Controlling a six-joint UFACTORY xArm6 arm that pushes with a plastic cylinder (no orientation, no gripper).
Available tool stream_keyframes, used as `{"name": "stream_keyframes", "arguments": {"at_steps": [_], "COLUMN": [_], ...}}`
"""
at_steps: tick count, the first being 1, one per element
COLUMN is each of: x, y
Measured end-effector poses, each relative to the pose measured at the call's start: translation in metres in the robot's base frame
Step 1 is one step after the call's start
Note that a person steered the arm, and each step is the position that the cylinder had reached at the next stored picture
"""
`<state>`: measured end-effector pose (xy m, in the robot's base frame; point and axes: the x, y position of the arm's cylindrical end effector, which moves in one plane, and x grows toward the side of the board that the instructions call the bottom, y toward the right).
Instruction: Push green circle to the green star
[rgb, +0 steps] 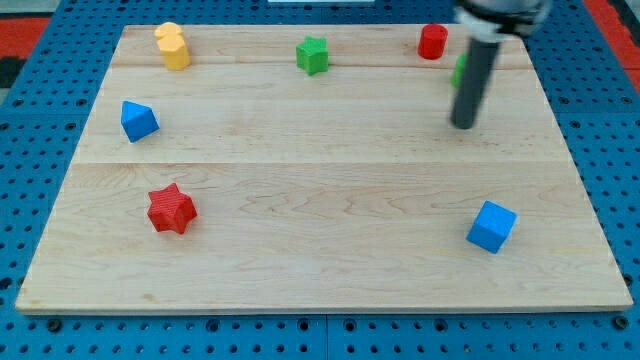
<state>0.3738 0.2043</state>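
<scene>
The green circle (458, 69) sits mostly hidden behind our rod, just above my tip (464, 126), near the view's top right. The tip is a bare rod end, holding nothing. The green star (312, 55) lies well to the tip's left. We should round to the circle's right side, then push steadily leftward, skirting the red cylinder (432, 41).

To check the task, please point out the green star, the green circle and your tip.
green star (313, 55), camera view, its centre.
green circle (459, 70), camera view, the visible edge beside the rod.
my tip (463, 125), camera view, the rod's very end.
</scene>
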Motion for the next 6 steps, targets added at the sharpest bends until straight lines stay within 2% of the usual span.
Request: {"name": "stream_keyframes", "arguments": {"at_steps": [1,2,3,5,6], "x": [-0.02,-0.059,-0.084,-0.088,-0.082], "y": [0.077,0.093,0.049,-0.047,-0.069]}}
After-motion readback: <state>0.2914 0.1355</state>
